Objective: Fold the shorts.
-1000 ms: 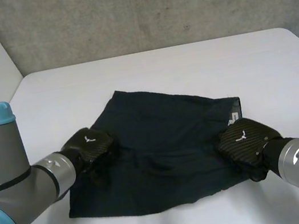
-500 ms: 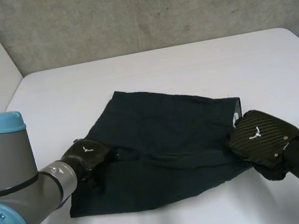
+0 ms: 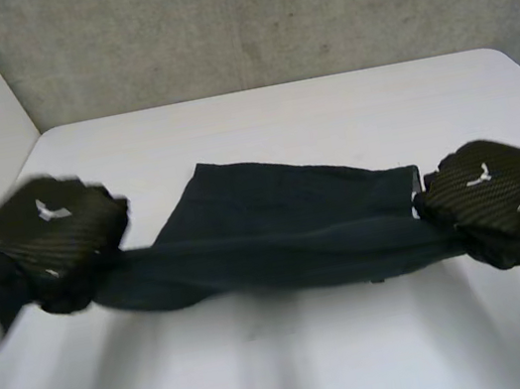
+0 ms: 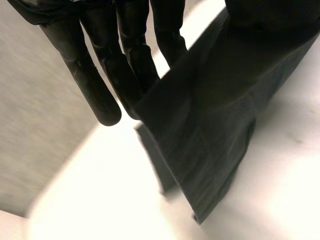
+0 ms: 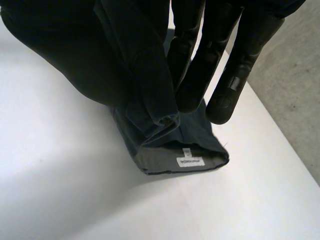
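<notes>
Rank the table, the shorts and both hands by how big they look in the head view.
1. table
2. shorts
3. left hand and right hand: they look alike, and their nearness to the camera makes ranking them unsure.

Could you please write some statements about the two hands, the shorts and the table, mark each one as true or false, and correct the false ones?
1. The left hand and the right hand each hold one end of the shorts. True.
2. The shorts lie flat on the table. False: their near edge is raised off the table and stretched between the hands.
3. A white label shows on the shorts beside the right hand. True.
4. The table is dark brown. False: it is white.
</notes>
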`<state>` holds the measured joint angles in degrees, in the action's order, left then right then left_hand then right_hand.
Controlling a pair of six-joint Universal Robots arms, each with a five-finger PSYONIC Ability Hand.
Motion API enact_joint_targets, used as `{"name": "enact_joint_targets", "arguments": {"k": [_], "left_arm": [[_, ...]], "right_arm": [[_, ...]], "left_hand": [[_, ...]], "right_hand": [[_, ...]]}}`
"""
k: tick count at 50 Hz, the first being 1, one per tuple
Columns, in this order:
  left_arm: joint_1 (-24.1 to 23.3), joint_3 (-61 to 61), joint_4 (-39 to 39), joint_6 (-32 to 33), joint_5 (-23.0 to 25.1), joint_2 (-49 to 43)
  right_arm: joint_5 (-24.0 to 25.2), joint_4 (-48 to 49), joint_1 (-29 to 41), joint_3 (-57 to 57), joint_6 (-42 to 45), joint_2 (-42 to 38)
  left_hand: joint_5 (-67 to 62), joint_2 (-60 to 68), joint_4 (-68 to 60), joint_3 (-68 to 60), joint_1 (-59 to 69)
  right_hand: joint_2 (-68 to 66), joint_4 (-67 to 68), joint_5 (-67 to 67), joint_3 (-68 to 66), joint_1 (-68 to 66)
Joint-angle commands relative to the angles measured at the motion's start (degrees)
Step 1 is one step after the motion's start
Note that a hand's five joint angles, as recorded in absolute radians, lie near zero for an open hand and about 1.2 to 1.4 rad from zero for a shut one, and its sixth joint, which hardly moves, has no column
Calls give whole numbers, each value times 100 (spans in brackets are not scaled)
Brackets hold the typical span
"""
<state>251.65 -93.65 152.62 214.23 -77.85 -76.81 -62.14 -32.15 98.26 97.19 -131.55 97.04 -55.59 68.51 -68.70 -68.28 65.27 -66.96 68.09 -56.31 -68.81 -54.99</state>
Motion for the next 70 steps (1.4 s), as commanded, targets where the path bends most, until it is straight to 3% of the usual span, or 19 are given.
{"name": "enact_joint_targets", "arguments": {"k": [1, 9, 17, 22, 27, 32, 40, 43, 44, 45, 46, 47, 53, 56, 65, 70], "left_arm": [[121, 408, -84, 31, -2, 606], [147, 339, -49, 40, 24, 457], [77, 522, 1031, 110, -46, -1484], [-177, 1512, 1822, 102, -116, -3098], [-468, 2885, 1999, 119, -520, -4454], [-600, 4509, 2034, 338, -925, -5982], [-855, 5576, 2657, 1121, -934, -7215], [-986, 5568, 3244, 1130, -925, -7321], [-1013, 5559, 3343, 1130, -934, -7330], [-1030, 5533, 3440, 1130, -943, -7330], [-1074, 5463, 3623, 1165, -1004, -7330], [-1083, 5427, 3704, 1165, -996, -7322], [-1224, 5067, 3854, 1095, -1004, -7155], [-1241, 4673, 3819, 946, -1031, -6620], [-1110, 2118, 3801, -871, -952, -4705], [-1004, 938, 3819, -1436, -952, -3965]], "right_arm": [[0, -537, -9, -718, -29, 192], [26, -731, -53, -982, 33, 87], [-62, -669, 18, -1394, 24, -1553], [-132, -643, 35, -1904, -20, -2461], [-404, -450, 149, -2502, -125, -3252], [-1027, 305, 334, -3108, -415, -3990], [-1371, 1377, 685, -3505, -389, -4650], [-1538, 1931, 721, -3505, -441, -4773], [-1582, 2019, 729, -3487, -468, -4773], [-1634, 2125, 756, -3478, -486, -4782], [-1774, 2291, 817, -3435, -547, -4782], [-1828, 2362, 861, -3408, -591, -4773], [-2083, 2644, 940, -2970, -1213, -4257], [-2066, 2749, 940, -2566, -1601, -3852], [-2004, 3242, 897, -465, -2630, -2243], [-1837, 3426, 897, 572, -2832, -1803]], "left_hand": [[-1441, 1149, -1130, -1172, 1473], [-1441, 1149, -1130, -1172, 1473], [-1441, 1149, -1130, -1172, 1473], [-1441, 1149, -1130, -1172, 1473], [-1441, 1149, -1130, -1172, 1473], [-1441, 1149, -1130, -1172, 1473], [-1441, 1149, -1130, -1172, 1473], [-1441, 1149, -1130, -1172, 1473], [-378, 86, -67, -108, 409], [1498, -1790, 1809, 1768, -1466], [5547, -5839, 5858, 5816, -5515], [5559, -5851, 5870, 5828, -5527], [5559, -5851, 5870, 5828, -5527], [5559, -5851, 5870, 5828, -5527], [5437, -5729, 5748, 5707, -5405], [5403, -5695, 5714, 5672, -5371]], "right_hand": [[-1304, 1191, -1369, -1119, -2501], [-1304, 1191, -1369, -1119, -2501], [-1304, 1191, -1369, -1119, -2501], [-1304, 1191, -1369, -1119, -2501], [-1304, 1191, -1369, -1119, -2501], [-1304, 1191, -1369, -1119, -2501], [-1304, 1191, -1369, -1119, -2501], [-1304, 1191, -1369, -1119, -2501], [-1176, 1063, -1242, -992, -2373], [340, -453, 275, 525, -857], [4502, -4615, 4436, 4687, 3305], [5696, -5809, 5631, 5881, 4499], [5696, -5809, 5631, 5881, 4499], [5696, -5809, 5631, 5881, 4499], [5354, -5467, 5288, 5539, 4157], [5049, -5162, 4983, 5233, 3852]]}}
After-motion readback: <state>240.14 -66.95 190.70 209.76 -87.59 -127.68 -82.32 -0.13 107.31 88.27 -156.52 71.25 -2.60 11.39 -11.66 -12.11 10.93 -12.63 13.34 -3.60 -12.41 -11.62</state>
